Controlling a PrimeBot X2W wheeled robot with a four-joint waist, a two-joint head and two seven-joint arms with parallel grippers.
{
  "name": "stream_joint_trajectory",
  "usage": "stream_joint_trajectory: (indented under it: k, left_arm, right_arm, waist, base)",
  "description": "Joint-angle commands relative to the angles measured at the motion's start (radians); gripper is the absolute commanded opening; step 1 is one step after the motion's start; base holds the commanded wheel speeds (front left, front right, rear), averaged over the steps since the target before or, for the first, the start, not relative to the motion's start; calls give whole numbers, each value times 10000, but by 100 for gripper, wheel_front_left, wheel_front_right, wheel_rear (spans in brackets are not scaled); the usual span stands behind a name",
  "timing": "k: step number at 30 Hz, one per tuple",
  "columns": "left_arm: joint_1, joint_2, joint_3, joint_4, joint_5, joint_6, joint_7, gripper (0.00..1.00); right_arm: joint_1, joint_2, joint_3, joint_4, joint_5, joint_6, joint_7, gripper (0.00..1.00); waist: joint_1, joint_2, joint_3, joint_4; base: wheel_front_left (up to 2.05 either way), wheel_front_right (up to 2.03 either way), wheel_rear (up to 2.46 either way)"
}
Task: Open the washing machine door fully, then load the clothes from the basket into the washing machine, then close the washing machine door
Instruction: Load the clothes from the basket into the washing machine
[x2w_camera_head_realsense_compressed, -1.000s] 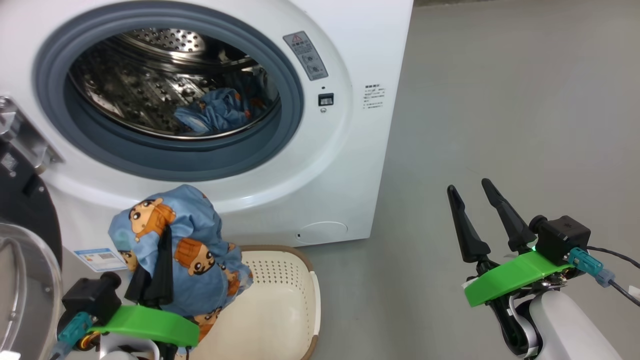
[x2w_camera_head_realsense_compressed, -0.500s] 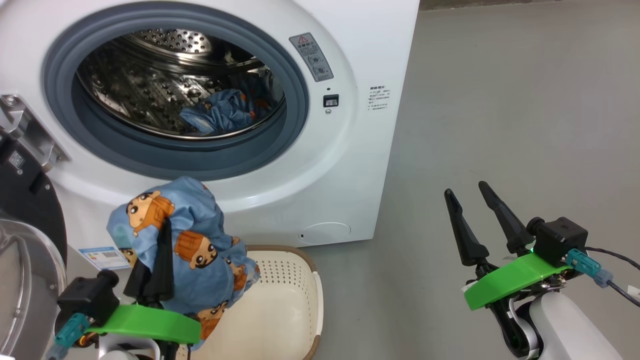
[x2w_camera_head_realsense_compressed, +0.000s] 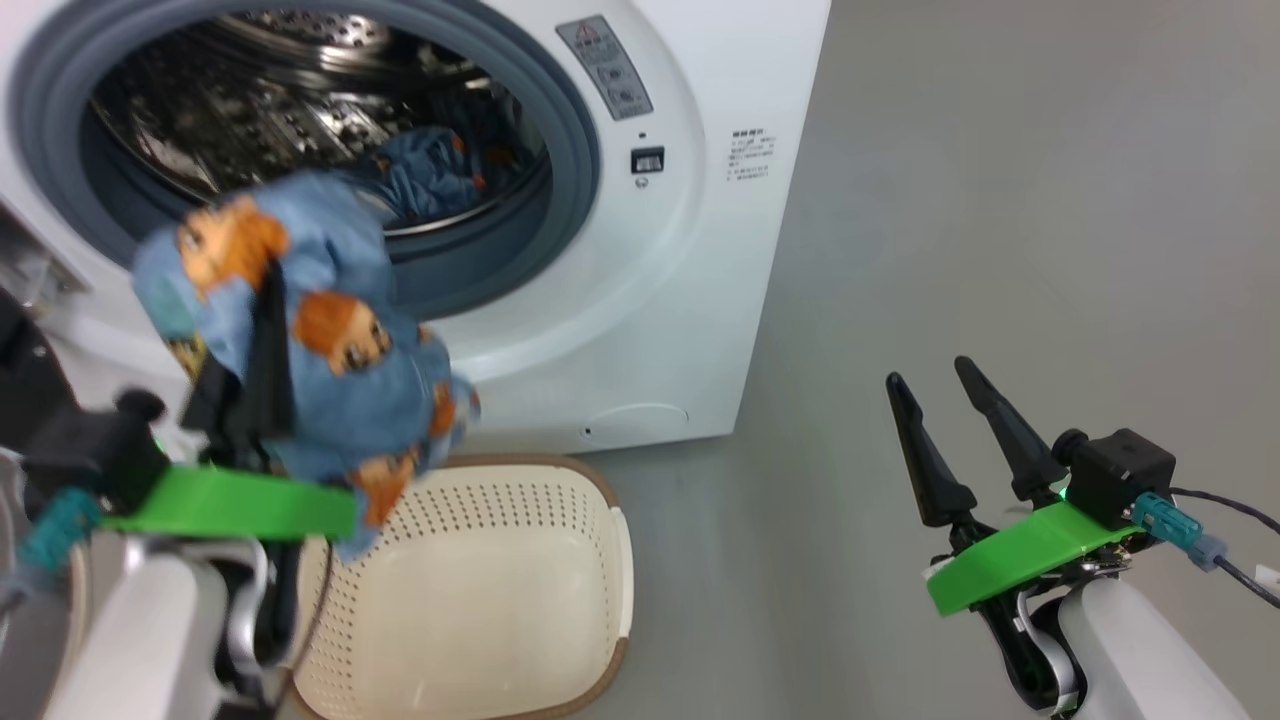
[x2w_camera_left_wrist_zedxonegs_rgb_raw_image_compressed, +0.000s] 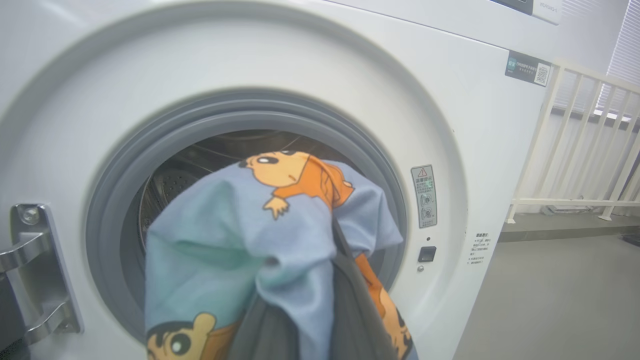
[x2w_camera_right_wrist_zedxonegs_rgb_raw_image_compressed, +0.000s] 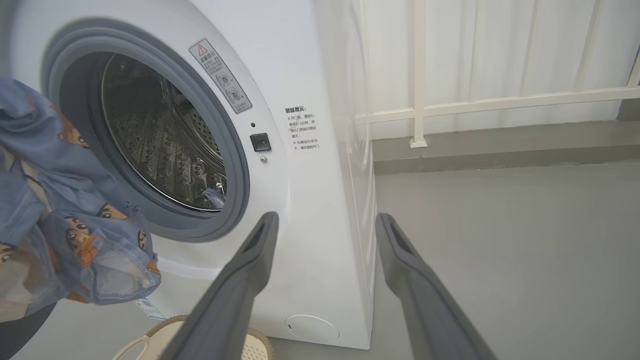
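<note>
One piece of the clothes is hanging bunched in the air, draping over the left gripper, whose fingers are pressing together on the fabric. It is sitting above the left rim of the basket and just in front of the lower left edge of the grey gasket, not yet past it. A second blue piece is lying low inside the drum of the washing machine.

The loading step looks to be in hand and near its end, since the part of the basket floor on view is showing bare plastic.

The next move is calling for the bundle to go forward over the gasket lip and deep into the drum before the fingers part, so no trailing hem is left on the rubber.

The right gripper is waiting well off to the right over the floor, fingers spread and holding nothing.
</note>
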Motion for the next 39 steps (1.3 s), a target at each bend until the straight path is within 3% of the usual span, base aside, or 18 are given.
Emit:
stream_joint_trajectory:
  k: [1,9,25,39]
  left_arm:
    - [-677,376,428,-262,121,-20,-24,0]
    - [-2531,497,622,1003,38,-177,71,0]
    - [-6733,721,562,6421,87,-1005,-153,0]
    - [-9840,1258,217,8284,882,-1015,-378,0]
  right_arm:
    - [-373,-82,226,-285,-47,56,-80,100]
    - [-833,81,223,-522,-147,56,-80,100]
    - [-1614,436,134,-1004,-376,56,-80,100]
    - [-1808,815,150,-1218,-436,56,-80,100]
  waist:
    - [0,0,368,-148]
    - [0,0,1608,-618]
    - [0,0,4302,-1694]
    - [0,0,5524,-2504]
  base:
    - [0,0,0]
    - [0,0,0]
    - [0,0,0]
    - [0,0,0]
